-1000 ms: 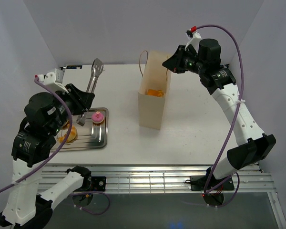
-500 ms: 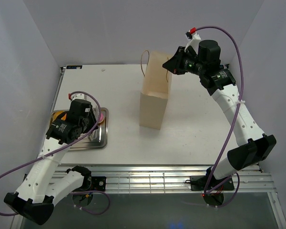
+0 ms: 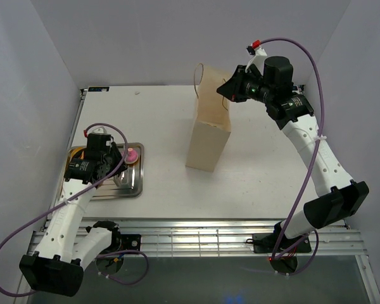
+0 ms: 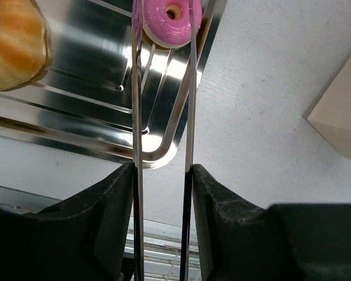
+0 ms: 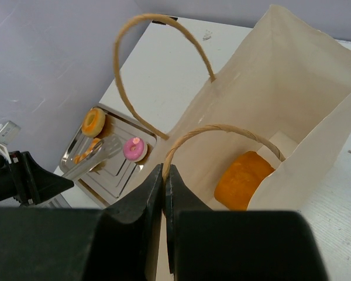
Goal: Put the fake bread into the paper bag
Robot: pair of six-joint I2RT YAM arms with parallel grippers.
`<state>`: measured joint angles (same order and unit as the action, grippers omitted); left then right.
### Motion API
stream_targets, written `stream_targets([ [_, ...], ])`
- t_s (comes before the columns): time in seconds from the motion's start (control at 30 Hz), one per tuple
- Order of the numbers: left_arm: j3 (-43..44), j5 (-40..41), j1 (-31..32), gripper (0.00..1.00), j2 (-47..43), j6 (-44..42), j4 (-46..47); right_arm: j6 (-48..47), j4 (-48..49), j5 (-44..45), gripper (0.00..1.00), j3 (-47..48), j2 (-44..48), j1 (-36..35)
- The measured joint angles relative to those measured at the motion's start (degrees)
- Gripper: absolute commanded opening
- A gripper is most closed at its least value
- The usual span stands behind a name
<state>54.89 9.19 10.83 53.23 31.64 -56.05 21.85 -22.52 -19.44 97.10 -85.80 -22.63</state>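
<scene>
Paper bag [image 3: 209,139] leans on the white table [image 3: 158,114], its handle pinched tight in the right gripper [image 5: 164,172]. One fake bread [image 5: 245,178] lies inside. Over the metal tray [image 4: 76,117], the left gripper [image 4: 162,175] clasps tongs [image 4: 189,117], tips flanking a pink doughnut [image 4: 167,20]. Another bread piece [image 4: 14,47] sits on the tray.

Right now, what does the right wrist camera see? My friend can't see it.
The right fingers pinch a handle of the open paper bag, with one orange fake bread inside. Beyond, a silver tray holds a pink doughnut.
</scene>
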Motion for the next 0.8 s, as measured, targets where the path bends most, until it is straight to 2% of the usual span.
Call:
stream_targets([
  [0.53,-1.3,-11.6,-12.7,0.56,3.2,-4.3,5.7,0.0,0.4,0.0,0.08,-1.4,0.7,0.0],
  [0.8,-2.1,-13.2,-14.1,0.56,3.6,-4.5,6.3,0.0,0.7,0.0,0.08,-1.8,0.8,0.0],
])
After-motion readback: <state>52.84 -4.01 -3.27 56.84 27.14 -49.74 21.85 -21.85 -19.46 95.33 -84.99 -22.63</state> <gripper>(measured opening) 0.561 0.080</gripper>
